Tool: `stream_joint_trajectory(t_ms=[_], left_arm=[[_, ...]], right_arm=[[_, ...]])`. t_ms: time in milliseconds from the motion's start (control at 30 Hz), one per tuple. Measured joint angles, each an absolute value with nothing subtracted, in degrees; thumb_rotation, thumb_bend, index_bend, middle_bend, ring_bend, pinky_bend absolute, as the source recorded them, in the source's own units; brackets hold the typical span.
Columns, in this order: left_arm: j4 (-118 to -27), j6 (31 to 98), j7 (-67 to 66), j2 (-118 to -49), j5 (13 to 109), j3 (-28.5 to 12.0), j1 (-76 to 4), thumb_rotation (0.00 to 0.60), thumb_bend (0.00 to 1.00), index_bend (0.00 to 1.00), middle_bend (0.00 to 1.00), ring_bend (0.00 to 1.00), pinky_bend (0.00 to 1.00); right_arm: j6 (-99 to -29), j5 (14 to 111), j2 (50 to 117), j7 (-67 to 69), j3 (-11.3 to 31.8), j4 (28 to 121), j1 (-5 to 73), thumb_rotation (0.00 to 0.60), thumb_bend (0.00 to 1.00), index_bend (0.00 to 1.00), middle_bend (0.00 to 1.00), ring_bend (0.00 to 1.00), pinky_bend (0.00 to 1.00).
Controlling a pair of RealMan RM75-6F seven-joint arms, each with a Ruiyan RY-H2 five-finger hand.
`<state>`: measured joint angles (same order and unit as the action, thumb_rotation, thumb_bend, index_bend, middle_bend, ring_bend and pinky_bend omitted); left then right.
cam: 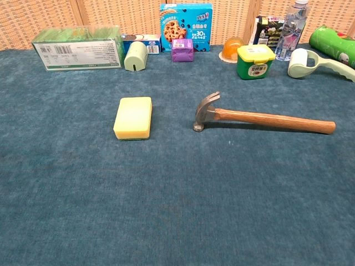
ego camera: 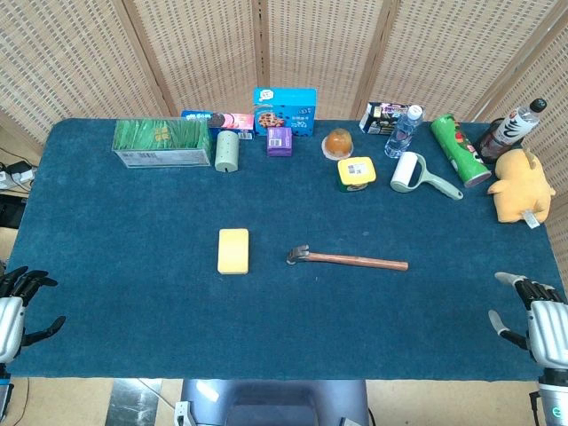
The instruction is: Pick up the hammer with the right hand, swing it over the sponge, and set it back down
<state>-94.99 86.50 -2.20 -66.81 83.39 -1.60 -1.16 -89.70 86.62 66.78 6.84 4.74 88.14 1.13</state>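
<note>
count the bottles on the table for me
2. A clear water bottle stands at the back right, beside the green can. A dark bottle leans at the far right back edge, behind the yellow plush toy. Others could be hidden.

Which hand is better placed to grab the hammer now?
Right. The hammer lies with its handle toward the right hand; the sponge sits between it and the left hand.

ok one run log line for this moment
phase: pre-grasp | hammer: flat on table, untouched | sponge: left of hammer head | right robot hand: open, table edge | left robot hand: open, idle
</note>
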Motion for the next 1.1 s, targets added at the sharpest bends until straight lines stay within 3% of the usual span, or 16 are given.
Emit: stream_joint_trajectory(t_ms=[633, 1100], left_arm=[[-95.4, 87.8, -2.5, -65.8, 84.5, -1.4, -0.6, 0.600, 0.22, 0.33, 0.25, 0.12, 0.11], [-95.9, 86.8, -3.3, -64.5, 85.7, -1.8, -1.9, 0.600, 0.23, 0.33, 0.25, 0.12, 0.11]], right_arm=[[-90.6, 87.7, 66.7, 7.7, 4.8, 87.6, 1.1, 0.600, 0.34, 0.27, 0.35, 0.37, 0.30], [-80.8, 87.9, 67.6, 2.4, 7.3, 94.3, 9.5, 0.600, 0.33, 0.23, 0.37, 0.38, 0.30]])
